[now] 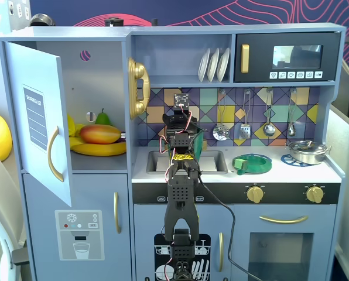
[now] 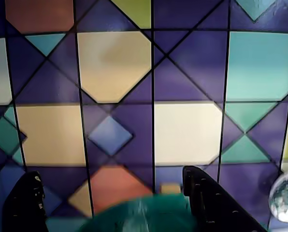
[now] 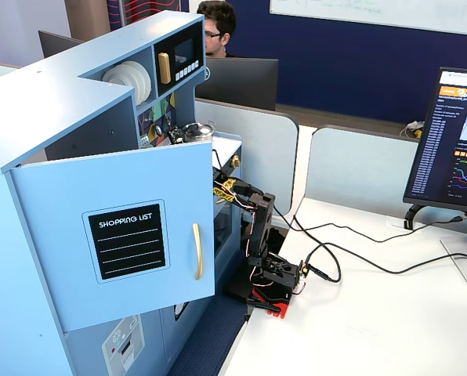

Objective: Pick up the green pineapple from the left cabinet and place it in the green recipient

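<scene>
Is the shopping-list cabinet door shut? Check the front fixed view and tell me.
No: in a fixed view the left cabinet's door is swung wide open, showing the mango and bananas on its shelf.
</scene>
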You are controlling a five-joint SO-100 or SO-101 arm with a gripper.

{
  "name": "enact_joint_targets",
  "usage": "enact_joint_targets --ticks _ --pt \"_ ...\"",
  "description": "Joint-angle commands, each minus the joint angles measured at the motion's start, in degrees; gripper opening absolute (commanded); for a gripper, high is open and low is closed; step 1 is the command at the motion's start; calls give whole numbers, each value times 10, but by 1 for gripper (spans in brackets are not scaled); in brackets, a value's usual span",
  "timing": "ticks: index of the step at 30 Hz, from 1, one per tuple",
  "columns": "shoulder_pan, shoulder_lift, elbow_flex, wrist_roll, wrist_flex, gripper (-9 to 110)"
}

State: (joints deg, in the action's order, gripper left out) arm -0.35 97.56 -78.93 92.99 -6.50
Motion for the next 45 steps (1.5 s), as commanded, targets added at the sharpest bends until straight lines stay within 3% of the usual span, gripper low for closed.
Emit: enact_joint_targets --ticks 1,11,20,37,45 --pt "6 108 -59 11 35 30" --pt "5 510 -412 -4 -49 29" --pt "40 732 -664 -7 -156 28" --pt "50 845 -921 -4 -309 20" --pt "44 846 -927 -30 -521 21"
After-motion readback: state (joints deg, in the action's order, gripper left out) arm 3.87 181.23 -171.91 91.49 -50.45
